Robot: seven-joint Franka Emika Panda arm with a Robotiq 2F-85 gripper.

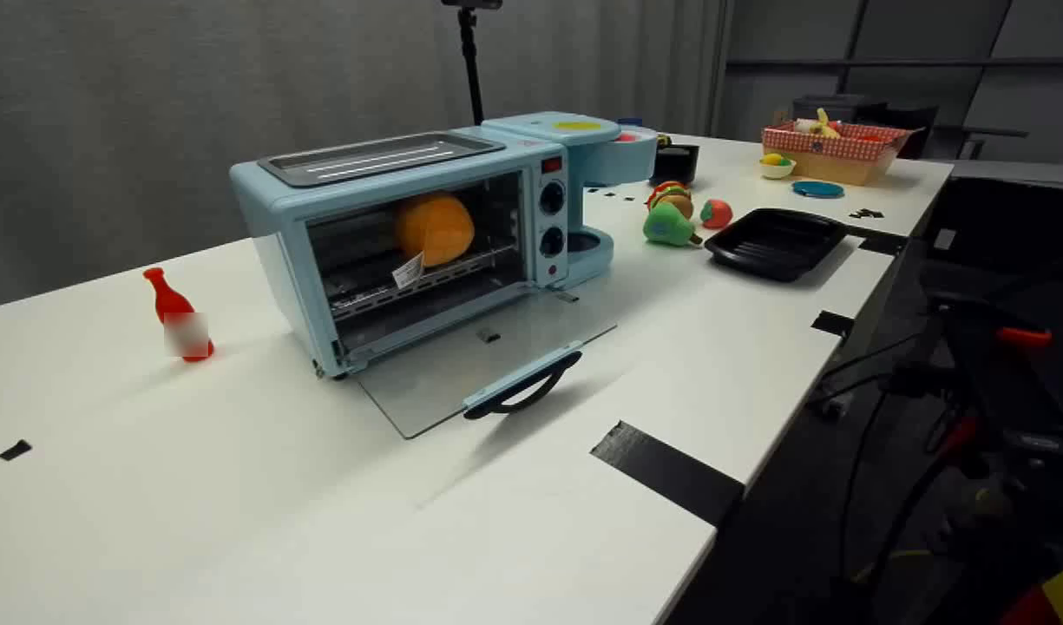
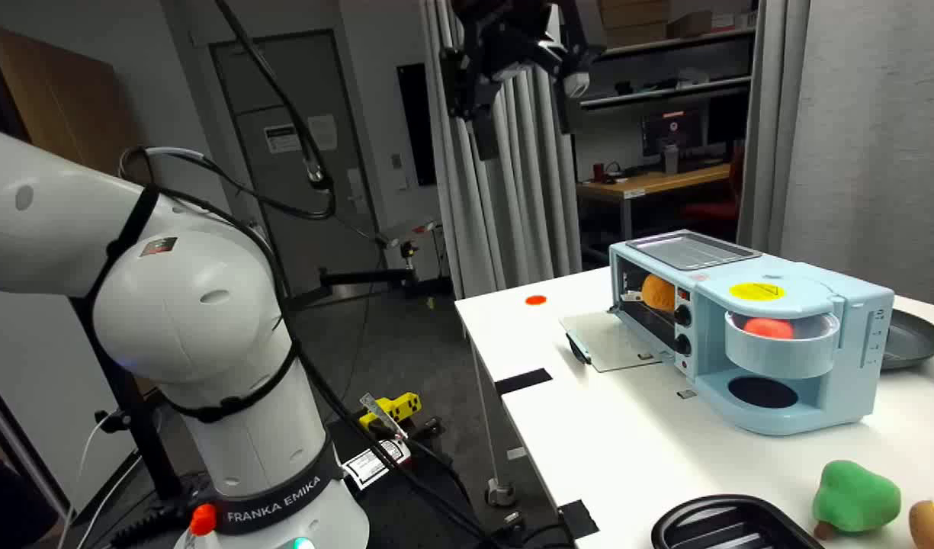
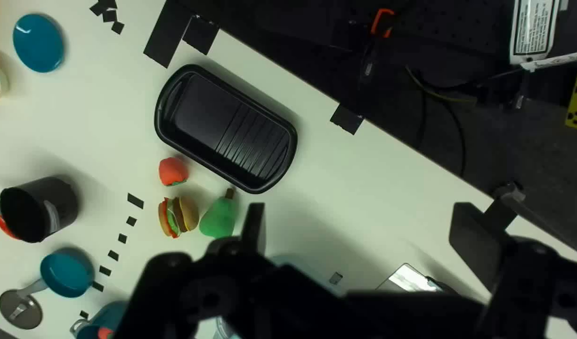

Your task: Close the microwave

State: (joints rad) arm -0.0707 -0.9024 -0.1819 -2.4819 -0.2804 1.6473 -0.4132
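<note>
The light-blue microwave stands on the white table, and it also shows in an exterior view. Its glass door is dropped open and lies low over the table, with the dark handle at its outer edge. An orange round object sits inside on the rack. My gripper is open and empty, high above the table and apart from the microwave. In the wrist view the gripper has its fingers wide apart; a corner of the door shows below, the rest hidden by the gripper.
A red bottle stands beside the microwave. A black tray, a green pear, a strawberry and a toy burger lie past its other end. A basket stands farther along. The table edge runs along the door's side.
</note>
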